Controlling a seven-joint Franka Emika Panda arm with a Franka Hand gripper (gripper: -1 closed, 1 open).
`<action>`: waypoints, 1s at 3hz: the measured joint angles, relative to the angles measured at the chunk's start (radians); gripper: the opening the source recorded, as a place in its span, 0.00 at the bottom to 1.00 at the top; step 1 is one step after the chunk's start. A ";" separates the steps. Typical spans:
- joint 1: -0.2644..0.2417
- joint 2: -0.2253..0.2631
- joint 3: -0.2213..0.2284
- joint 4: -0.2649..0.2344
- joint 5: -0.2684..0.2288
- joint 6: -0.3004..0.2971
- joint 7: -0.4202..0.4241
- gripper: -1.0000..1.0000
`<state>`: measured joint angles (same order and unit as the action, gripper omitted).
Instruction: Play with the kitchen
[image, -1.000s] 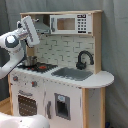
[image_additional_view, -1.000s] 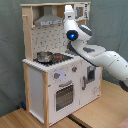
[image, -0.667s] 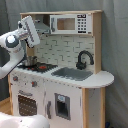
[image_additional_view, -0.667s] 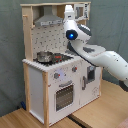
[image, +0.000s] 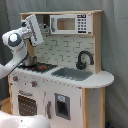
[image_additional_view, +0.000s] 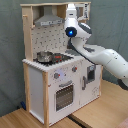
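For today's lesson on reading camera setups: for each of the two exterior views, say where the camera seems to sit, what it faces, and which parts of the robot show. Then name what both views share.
First exterior view: in front of the kitchen, off toward its sink end, facing the faucet and microwave; the white arm enters from the first exterior view's left.
Second exterior view: off the stove-end corner, facing the oven door and side panel; the arm enters from the second exterior view's right.
Shared: the kitchen, pot, hood and arm.
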<state>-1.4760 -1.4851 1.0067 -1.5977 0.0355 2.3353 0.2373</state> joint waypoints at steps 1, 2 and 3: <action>-0.049 0.000 -0.034 -0.001 -0.018 -0.078 0.000 0.00; -0.062 0.001 -0.024 0.100 -0.023 -0.097 -0.003 0.00; -0.127 0.011 -0.019 0.183 -0.022 -0.097 -0.003 0.00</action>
<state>-1.6028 -1.4740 0.9881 -1.4152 0.0132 2.2385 0.2339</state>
